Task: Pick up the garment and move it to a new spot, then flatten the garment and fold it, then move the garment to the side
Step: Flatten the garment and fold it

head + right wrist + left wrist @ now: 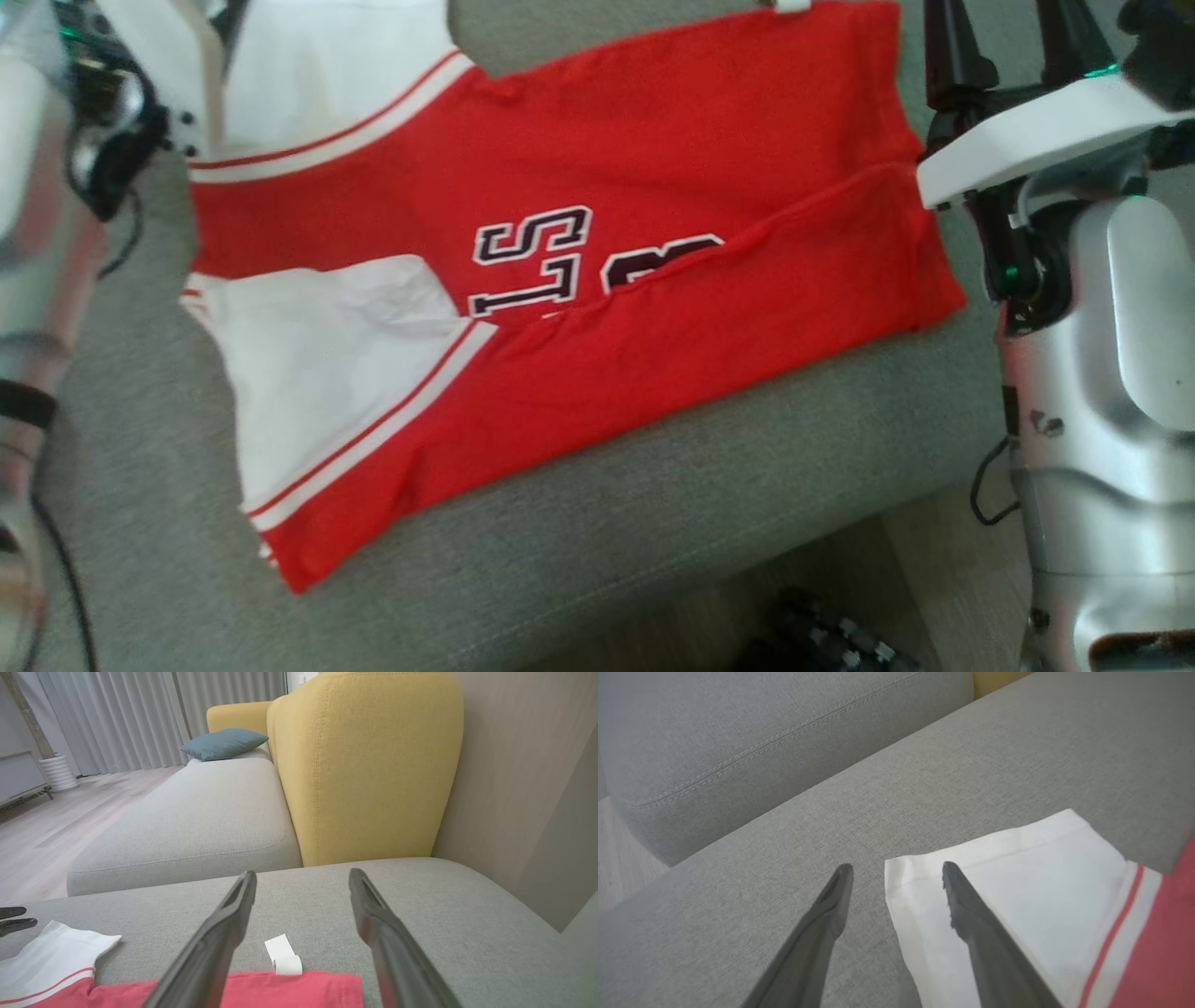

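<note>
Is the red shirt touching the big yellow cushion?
Apart. The right wrist view shows a stretch of bare grey sofa seat between the red jersey and the yellow cushion.

The shirt (653,187) is smooth, matt cloth, the sofa (653,523) is rough woven cloth, the floor (70,812) looks like wood, and the right arm (1102,420) is shiny.

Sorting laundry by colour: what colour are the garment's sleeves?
The sleeves are white with a red stripe trim; clearest in the head view.
</note>
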`<state>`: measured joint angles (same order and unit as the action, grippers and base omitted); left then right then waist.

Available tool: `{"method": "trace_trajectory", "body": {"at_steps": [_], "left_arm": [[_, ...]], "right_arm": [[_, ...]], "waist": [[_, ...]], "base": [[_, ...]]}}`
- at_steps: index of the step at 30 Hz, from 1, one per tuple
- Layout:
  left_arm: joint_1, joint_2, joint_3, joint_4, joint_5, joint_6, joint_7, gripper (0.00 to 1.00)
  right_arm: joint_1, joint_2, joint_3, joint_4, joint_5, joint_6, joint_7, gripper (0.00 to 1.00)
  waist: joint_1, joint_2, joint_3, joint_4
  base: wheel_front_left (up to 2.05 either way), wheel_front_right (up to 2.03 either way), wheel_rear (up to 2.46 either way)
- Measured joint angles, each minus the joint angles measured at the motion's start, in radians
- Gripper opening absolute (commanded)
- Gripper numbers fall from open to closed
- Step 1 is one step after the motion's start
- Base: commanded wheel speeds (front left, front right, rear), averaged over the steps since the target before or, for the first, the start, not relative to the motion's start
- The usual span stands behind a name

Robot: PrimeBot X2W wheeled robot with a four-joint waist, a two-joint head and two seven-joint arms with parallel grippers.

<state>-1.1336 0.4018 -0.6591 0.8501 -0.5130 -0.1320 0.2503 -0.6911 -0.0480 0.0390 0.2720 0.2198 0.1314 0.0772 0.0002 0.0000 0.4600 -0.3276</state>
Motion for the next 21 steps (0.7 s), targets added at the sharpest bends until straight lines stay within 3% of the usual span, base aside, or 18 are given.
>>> {"method": "trace_trajectory", "body": {"at_steps": [8,21], "left_arm": [[-0.053,0.06,-0.087,0.082,-0.022,0.0,-0.011,1.0],[-0.116,0.07,-0.203,0.116,-0.138,0.0,-0.004,1.0]], "right_arm": [[0.0,0.0,0.022,-0.043,0.029,0.0,-0.01,1.0],[0.003,0.0,-0.002,-0.064,0.045,0.0,-0.008,1.0]], "waist": [[0.0,0.0,0.056,-0.062],[-0.0001,0.0,0.077,-0.073]], "base": [[0.0,0.0,0.0],[0.0,0.0,0.0]]}}
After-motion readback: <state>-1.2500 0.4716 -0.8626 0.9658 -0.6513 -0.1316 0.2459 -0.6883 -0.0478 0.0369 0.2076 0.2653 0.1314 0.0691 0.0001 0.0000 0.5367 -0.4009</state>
